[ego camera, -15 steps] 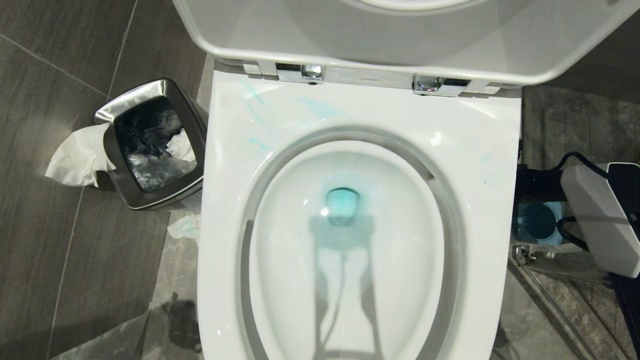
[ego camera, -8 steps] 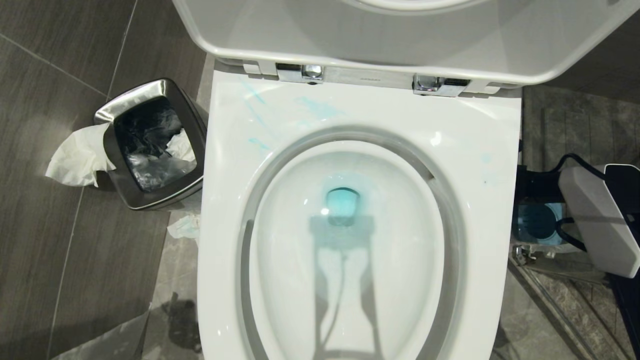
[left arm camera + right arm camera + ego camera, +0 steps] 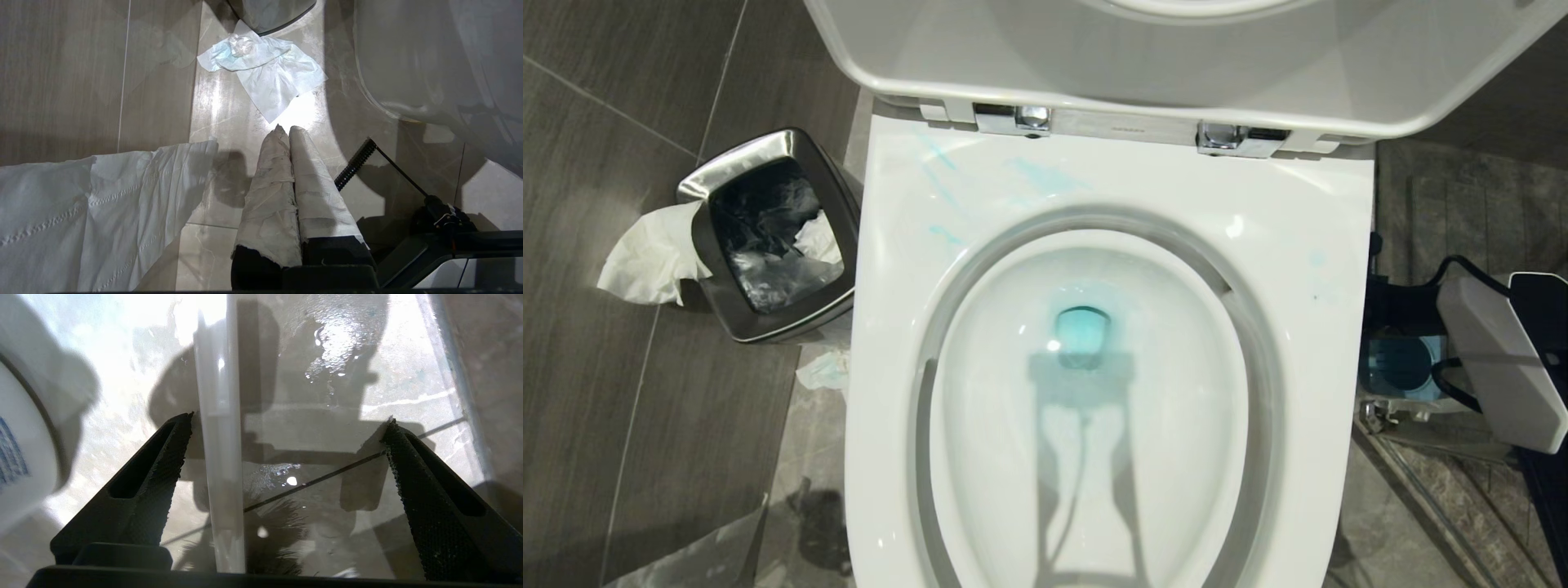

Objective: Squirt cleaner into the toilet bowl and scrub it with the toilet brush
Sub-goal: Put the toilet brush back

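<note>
1. One toilet bowl fills the head view, lid raised at 12 o'clock on two chrome hinges. Blue-green water sits in the drain; blue smears mark the rim toward 11 o'clock.
2. One steel bin stands on the floor at 9 o'clock of the bowl, with one sheet of paper draped over its outer edge.
3. One right gripper: claw spread wide, holding nothing. One toilet brush runs between its two fingers; the white handle is just beside one fingertip, contact uncertain. Black bristles show low in the wrist view.
4. One pale bottle, partly seen, sits near the outer side of that same finger.
5. One left gripper: claw pressed together, both fingers wrapped in paper, pointing at the floor. Two pieces of tissue lie on the tiles near it.
</note>
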You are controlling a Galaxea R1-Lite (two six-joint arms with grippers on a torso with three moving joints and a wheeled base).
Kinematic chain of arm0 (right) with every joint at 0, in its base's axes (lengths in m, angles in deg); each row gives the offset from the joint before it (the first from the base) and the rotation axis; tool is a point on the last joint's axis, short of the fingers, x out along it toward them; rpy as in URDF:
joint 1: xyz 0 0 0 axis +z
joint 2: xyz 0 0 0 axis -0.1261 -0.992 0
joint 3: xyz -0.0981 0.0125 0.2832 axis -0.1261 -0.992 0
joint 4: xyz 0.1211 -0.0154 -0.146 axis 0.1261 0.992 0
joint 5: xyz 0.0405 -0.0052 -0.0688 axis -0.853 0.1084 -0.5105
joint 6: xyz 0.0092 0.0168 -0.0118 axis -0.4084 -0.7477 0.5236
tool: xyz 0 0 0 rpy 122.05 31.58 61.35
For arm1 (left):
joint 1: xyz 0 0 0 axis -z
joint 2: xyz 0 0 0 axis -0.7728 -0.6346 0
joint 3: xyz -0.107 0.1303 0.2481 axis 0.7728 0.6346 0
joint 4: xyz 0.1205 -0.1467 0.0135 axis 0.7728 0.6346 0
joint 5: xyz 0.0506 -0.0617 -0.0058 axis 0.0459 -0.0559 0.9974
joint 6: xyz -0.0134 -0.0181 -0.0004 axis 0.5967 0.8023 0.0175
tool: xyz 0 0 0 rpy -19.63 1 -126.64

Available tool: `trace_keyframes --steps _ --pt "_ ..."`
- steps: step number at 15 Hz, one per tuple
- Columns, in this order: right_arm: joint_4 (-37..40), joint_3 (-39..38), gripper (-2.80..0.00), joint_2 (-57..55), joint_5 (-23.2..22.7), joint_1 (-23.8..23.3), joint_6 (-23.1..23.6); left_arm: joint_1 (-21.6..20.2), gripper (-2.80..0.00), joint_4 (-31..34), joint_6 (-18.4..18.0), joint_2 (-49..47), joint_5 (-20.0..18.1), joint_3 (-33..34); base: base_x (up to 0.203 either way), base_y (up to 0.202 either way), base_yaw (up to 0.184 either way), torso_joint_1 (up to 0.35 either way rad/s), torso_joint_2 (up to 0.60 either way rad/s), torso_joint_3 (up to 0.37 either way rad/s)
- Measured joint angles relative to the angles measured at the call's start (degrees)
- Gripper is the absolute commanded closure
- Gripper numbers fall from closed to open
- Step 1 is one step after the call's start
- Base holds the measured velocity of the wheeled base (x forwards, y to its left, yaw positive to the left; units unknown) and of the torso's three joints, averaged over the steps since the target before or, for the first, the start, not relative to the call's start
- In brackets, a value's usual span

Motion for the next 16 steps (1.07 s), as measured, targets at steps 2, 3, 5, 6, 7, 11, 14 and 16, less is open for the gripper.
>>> trace_keyframes --steps 2,3,5,6,7,11,14,16 --pt "-0.02 0.00 -2.80 -0.17 -0.37 -0.56 2.28 -0.01 0.00 0.00 0.05 0.00 0.05 0.00 0.000 0.000 0.000 0.000 0.00 0.000" --pt "0.09 0.00 -2.80 -0.15 -0.48 -0.78 3.00 -0.08 0.00 0.00 0.02 0.00 0.00 0.00 0.000 0.000 0.000 0.000 0.00 0.000" --pt "0.25 0.00 -2.80 -0.14 -0.56 -1.03 3.77 0.00 0.00 -0.01 -0.13 0.00 0.00 0.00 0.000 0.000 0.000 0.000 0.00 0.000" --pt "0.27 0.00 -2.80 -0.11 -1.02 -1.33 4.05 -0.01 0.00 -0.06 -0.17 0.00 -0.01 0.00 0.000 0.000 0.000 0.000 0.00 0.000" --pt "0.26 0.00 -2.80 -0.11 -1.40 -1.57 4.09 -0.01 0.00 -0.06 -0.17 0.00 0.00 0.00 0.000 0.000 0.000 0.000 0.00 0.000" --pt "0.65 -0.02 -2.80 0.18 -1.49 -1.90 4.10 -0.06 0.00 -0.06 -0.19 0.00 -0.02 0.00 0.000 0.000 0.000 0.000 0.00 0.000" --pt "1.18 -0.02 -2.80 0.38 -1.48 -1.96 4.20 -0.01 0.00 -0.06 -0.20 0.00 0.00 0.00 0.000 0.000 0.000 0.000 0.00 0.000" --pt "0.99 -0.02 -2.80 0.38 -1.57 -1.99 4.21 -0.03 0.00 -0.01 -0.13 0.00 0.00 0.00 0.000 0.000 0.000 0.000 0.00 0.000"
